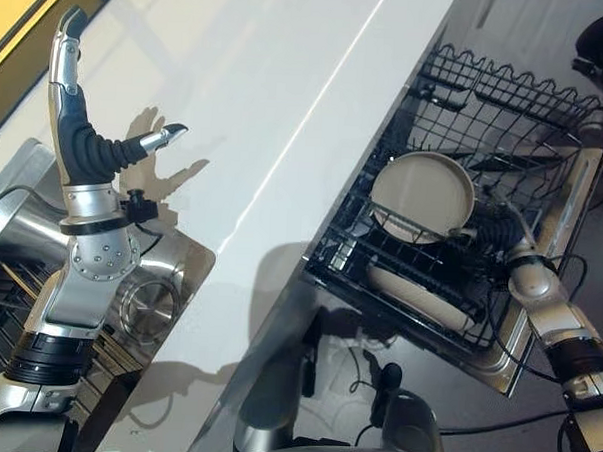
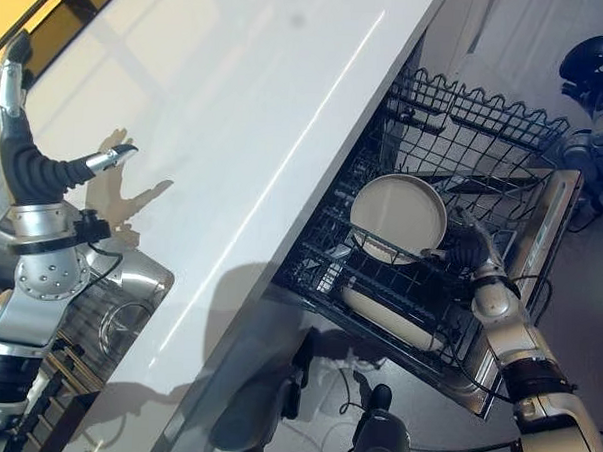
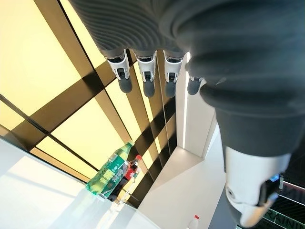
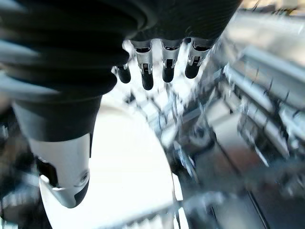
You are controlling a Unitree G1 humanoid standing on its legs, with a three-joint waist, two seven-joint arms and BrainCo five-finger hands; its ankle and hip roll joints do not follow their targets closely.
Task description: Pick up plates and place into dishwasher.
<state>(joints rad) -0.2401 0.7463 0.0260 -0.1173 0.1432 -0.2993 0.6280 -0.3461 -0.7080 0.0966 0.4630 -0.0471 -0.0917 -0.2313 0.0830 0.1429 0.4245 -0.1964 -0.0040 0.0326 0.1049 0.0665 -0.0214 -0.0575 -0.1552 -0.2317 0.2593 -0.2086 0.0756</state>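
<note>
Contact looks unfinished: the right robot hand (image 2: 468, 248), fingers relaxed and holding nothing, sits at the right edge of the plate (image 2: 397, 216), which stands tilted in the dishwasher rack (image 2: 467, 113). Withdrawal could snag and topple it. The left robot hand (image 1: 80, 136) hangs open above the desk (image 1: 285, 135).

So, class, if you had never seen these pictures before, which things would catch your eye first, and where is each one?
First, the beige plate standing nearly upright in the black wire dishwasher rack, with the right hand at its edge and a second plate lying lower in the rack. Next, the left hand, raised with straight fingers over the white countertop, holding nothing.
</note>
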